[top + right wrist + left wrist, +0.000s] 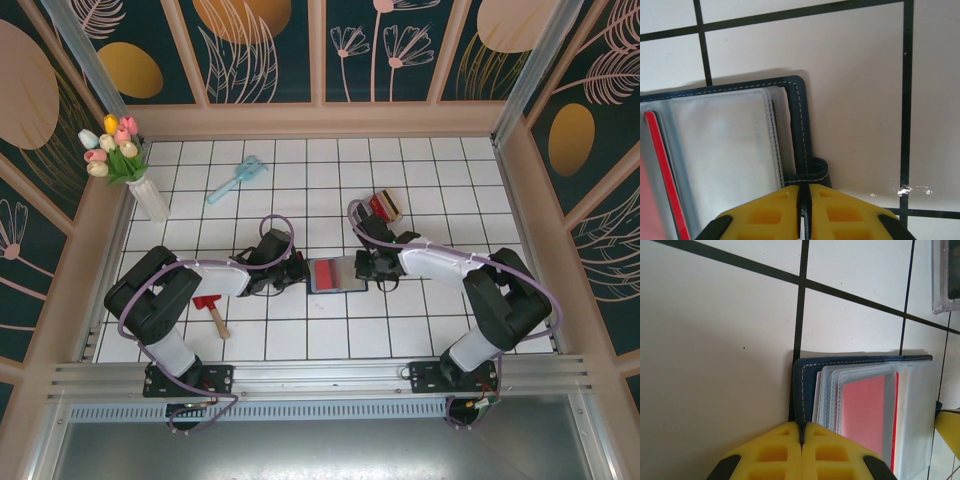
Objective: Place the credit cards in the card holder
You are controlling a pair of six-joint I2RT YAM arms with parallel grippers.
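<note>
Jaws on the left arm are closed, those on the right still closing: left jaws pinch the left edge of the card holder (pixel 333 274), right jaws are closing on its opposite edge right by the snap tab (pixel 820 167). Holder's lying open flat on the tiled bench (pixel 290 340) between the two arms, with one red card (pixel 865 410) tucked in its clear sleeves (pixel 912 405). More credit cards (pixel 381 205) sit in the little clear rack (pixel 945 280) farther back.

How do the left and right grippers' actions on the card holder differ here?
The left gripper pinches the plain navy cover edge of the card holder; the right gripper is still closing on the opposite edge, beside the snap tab. The left reaches in from the left, the right from the right. Only the left is shut on the open holder.
</note>
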